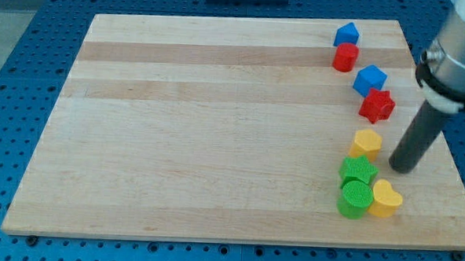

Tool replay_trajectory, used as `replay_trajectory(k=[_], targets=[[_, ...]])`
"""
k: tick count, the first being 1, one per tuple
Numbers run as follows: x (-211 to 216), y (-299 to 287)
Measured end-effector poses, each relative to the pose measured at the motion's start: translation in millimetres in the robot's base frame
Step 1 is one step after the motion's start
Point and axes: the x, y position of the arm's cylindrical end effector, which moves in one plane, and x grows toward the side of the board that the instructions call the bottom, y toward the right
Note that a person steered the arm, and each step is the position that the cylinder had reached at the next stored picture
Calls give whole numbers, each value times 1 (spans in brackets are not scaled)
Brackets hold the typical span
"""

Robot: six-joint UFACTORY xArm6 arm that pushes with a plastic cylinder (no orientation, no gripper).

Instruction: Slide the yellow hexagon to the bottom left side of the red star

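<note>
The yellow hexagon (366,143) lies at the view's right, just below and slightly left of the red star (377,106), with a small gap between them. My tip (405,167) rests on the board to the right of the yellow hexagon and a little lower, apart from it, and below-right of the red star.
A blue block (370,77) touches the red star's upper left. A blue block (347,33) and a red cylinder (345,57) sit near the top right. Below the hexagon are a green star (357,170), a green cylinder (355,200) and a yellow heart (385,199). The wooden board (217,130) ends close on the right.
</note>
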Motion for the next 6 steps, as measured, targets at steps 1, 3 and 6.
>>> replay_trajectory(k=[1, 3, 6], targets=[[-1, -20], [-56, -17], [-12, -47]])
